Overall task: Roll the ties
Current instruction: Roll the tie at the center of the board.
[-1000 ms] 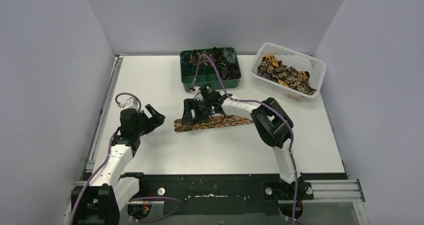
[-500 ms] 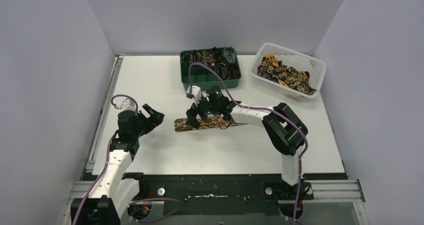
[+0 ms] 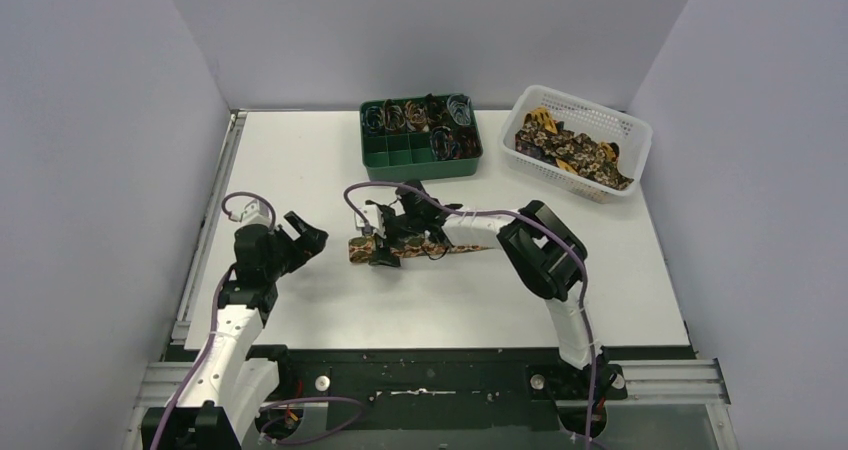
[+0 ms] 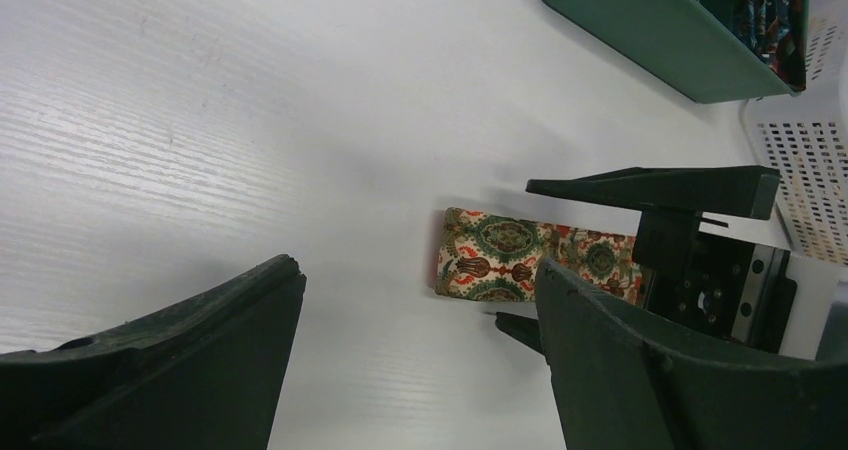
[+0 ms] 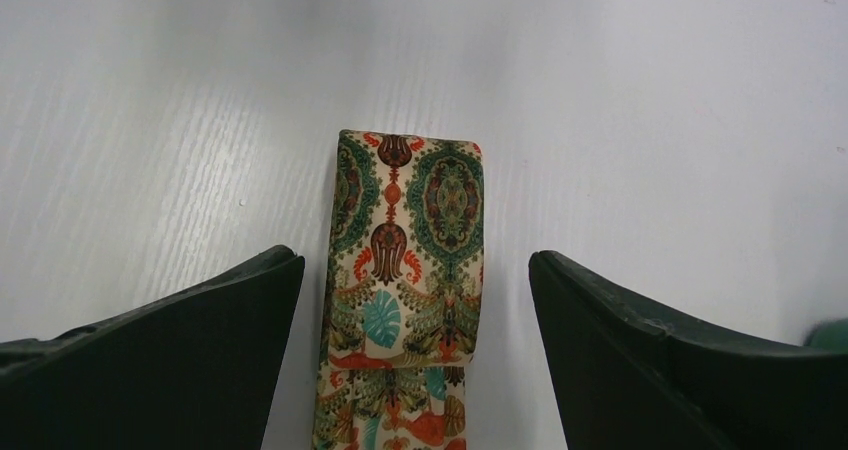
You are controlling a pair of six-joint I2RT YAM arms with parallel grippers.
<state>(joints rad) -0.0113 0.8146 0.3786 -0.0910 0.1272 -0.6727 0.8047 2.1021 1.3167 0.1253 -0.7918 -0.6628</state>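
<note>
One tie [image 3: 470,247] is laid out as a flat strip across the middle of the desk [image 3: 300,170], a bit left of centre in the top view. In the right wrist view its end looks to be folded back over itself once.

Biggest change from a second ago: the right claw [image 5: 410,270] has been turned at the wrist. It was over the strip's left end back then, and it's still there, with its fingers spread wide and one on each side of the fabric. Nothing is gripped. Whether the desk is being touched can't be told.

The left claw [image 3: 305,235] is pretty much where it was, at centre left of the frame. It's also spread open, pointed toward the tie's end but well apart from it.

More ties [image 3: 570,155] are heaped in the white basket [image 3: 632,150] at the upper right. The green tray [image 3: 420,167] is at top centre.
</note>
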